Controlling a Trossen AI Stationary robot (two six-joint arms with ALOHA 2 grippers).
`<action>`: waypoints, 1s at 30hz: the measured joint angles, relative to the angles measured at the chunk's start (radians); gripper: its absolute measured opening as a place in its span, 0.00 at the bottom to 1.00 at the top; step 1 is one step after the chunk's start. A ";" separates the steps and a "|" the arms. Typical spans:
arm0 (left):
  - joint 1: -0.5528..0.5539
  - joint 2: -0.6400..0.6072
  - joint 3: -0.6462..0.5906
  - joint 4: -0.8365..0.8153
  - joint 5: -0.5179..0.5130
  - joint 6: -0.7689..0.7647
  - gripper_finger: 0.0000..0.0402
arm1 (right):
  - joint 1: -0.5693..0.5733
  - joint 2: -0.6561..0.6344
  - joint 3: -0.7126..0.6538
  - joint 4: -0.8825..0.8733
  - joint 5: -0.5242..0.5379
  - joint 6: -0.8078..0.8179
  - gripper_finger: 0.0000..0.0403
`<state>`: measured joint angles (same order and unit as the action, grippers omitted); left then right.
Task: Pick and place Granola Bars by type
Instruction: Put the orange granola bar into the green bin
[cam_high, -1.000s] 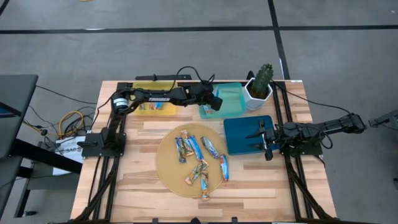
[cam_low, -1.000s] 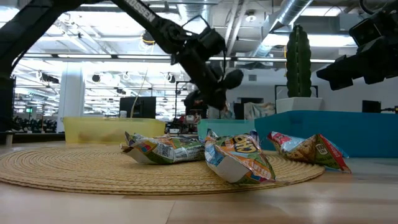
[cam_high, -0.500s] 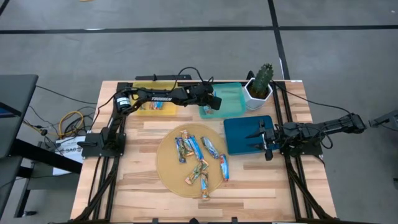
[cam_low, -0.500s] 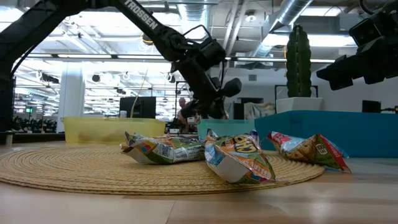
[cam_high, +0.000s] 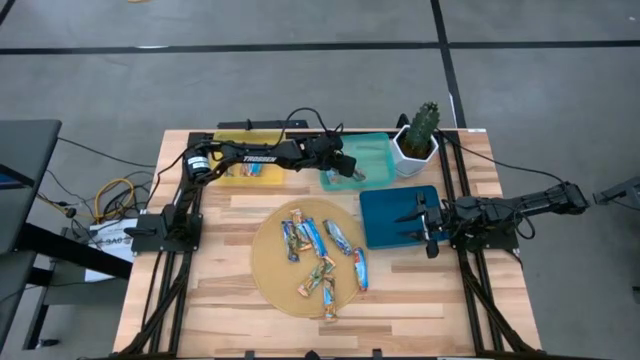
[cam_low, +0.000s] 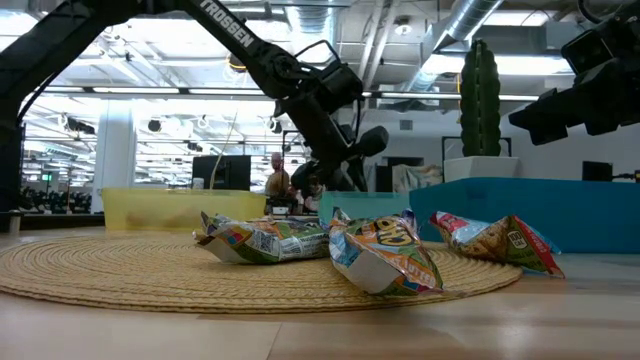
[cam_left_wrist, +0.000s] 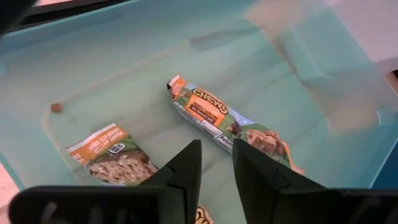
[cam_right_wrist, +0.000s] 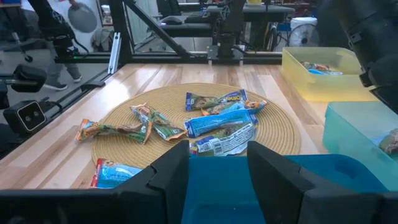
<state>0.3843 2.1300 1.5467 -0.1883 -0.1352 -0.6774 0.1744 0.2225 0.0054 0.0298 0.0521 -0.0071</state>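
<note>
Several granola bars (cam_high: 320, 255), blue-and-white and orange-brown, lie loose on a round woven mat (cam_high: 275, 285). My left gripper (cam_left_wrist: 216, 163) hangs open over the teal tray (cam_high: 375, 150) at the far side, with only the tray's floor between its fingers. Just past its fingertips an orange-brown bar (cam_left_wrist: 230, 121) lies flat on the tray's floor. A second such bar (cam_left_wrist: 112, 155) lies beside it. My right gripper (cam_right_wrist: 217, 168) waits open above the blue tray (cam_high: 385, 225) at the right.
A yellow tray (cam_high: 235, 178) with blue-and-white bars stands at the far left, next to the teal tray. A potted cactus (cam_high: 420, 135) stands at the far right, behind the blue tray. Bare wood lies near the front edge, on both sides of the mat.
My left gripper has come down a little toward the teal tray. In the high view an orange-brown bar now shows on the tray's floor by its fingertips, where only the dark gripper showed before.
</note>
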 joint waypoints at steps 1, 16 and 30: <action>-0.001 0.000 0.000 0.001 0.000 0.001 0.21 | 0.000 0.000 0.000 0.000 0.000 0.000 0.38; -0.050 -0.007 0.000 0.121 0.084 0.279 0.21 | 0.000 0.000 0.000 0.000 0.000 0.000 0.38; -0.185 -0.136 0.000 0.015 0.012 0.897 0.21 | 0.000 0.000 0.000 0.000 0.000 0.000 0.38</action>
<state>0.1996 1.9944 1.5467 -0.1728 -0.1237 0.2195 0.1745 0.2226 0.0051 0.0296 0.0521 -0.0071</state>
